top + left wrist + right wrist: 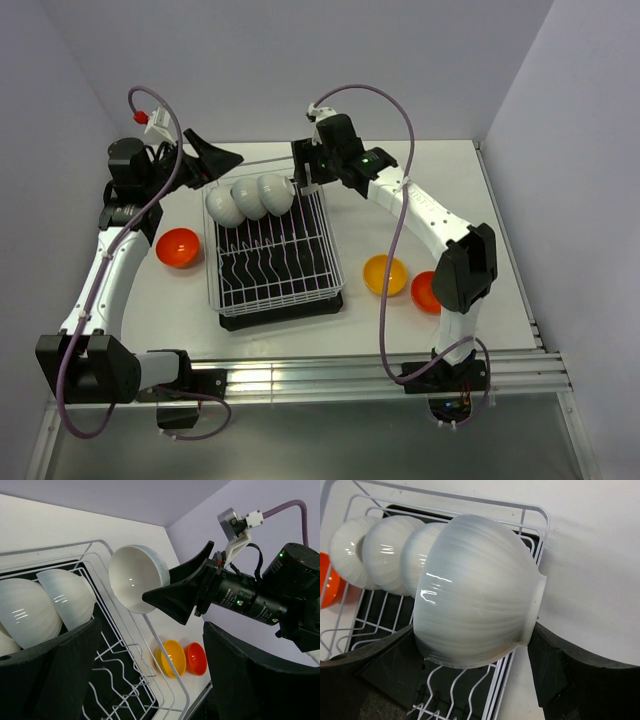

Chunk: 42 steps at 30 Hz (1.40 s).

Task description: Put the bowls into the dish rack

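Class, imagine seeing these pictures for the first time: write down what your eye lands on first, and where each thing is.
The right end effector grips a white bowl above the far right corner of the dish rack, beside three white bowls standing in a row at the rack's far end. On the table, a red-orange bowl sits left of the rack, a yellow-orange bowl and a second red-orange bowl right of it.

A white table (480,220) sits between lilac walls (260,60), metal rails (330,375) at its front.

Streaky pale bowls (250,197), white dish rack (280,296), seemingly black tray (285,316)
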Each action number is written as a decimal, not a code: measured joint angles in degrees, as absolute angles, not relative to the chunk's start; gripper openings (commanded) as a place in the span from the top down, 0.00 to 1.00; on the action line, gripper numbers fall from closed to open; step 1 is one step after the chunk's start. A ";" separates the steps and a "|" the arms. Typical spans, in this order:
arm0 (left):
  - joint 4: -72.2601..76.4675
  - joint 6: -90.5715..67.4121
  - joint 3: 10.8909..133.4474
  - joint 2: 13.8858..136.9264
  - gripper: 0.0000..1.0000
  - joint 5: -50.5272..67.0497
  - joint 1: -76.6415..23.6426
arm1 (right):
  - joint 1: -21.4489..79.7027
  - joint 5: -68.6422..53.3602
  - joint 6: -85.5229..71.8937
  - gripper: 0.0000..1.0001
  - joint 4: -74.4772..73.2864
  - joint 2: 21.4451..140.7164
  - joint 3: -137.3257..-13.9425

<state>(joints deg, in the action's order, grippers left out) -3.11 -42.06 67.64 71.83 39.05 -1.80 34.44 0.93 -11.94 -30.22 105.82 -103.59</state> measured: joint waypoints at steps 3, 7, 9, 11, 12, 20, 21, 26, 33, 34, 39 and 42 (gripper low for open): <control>-3.36 -42.02 67.07 71.42 0.12 39.44 -0.95 | 35.00 2.00 -10.63 1.00 -30.39 107.28 -104.01; -3.66 -42.00 66.54 70.85 0.12 39.90 -0.40 | 35.79 4.14 -8.58 1.00 -30.33 109.58 -105.21; -3.79 -42.00 66.43 70.76 0.11 40.34 0.01 | 36.34 5.32 -7.44 1.00 -30.26 110.56 -105.49; -3.90 -41.85 66.37 70.63 0.11 40.73 0.62 | 37.08 6.83 -6.13 1.00 -30.35 111.55 -105.75; -3.90 -41.71 66.24 70.52 0.11 40.84 1.06 | 37.47 7.46 -5.61 1.00 -30.30 111.90 -105.89; -3.81 -41.60 65.04 70.02 0.11 41.78 3.09 | 40.95 12.43 -1.58 1.00 -30.72 115.59 -108.09; -3.79 -41.58 64.86 70.00 0.11 41.93 3.25 | 41.36 13.08 -0.91 1.00 -30.92 115.96 -108.42; -3.75 -41.60 64.58 69.82 0.11 42.74 4.32 | 42.04 15.79 1.45 1.00 -31.14 118.02 -110.45; -3.66 -41.63 63.75 69.49 0.11 43.72 5.34 | 42.85 19.46 4.40 1.00 -31.57 119.55 -110.80; -3.66 -41.63 63.68 69.47 0.11 43.77 5.45 | 42.98 19.79 4.62 1.00 -31.73 119.77 -110.91; -3.64 -41.60 63.53 69.47 0.11 43.86 5.63 | 43.27 20.32 5.54 1.00 -31.79 121.05 -111.55; -3.64 -41.60 63.53 69.47 0.11 43.99 5.82 | 43.27 20.21 5.91 1.00 -31.81 121.95 -111.57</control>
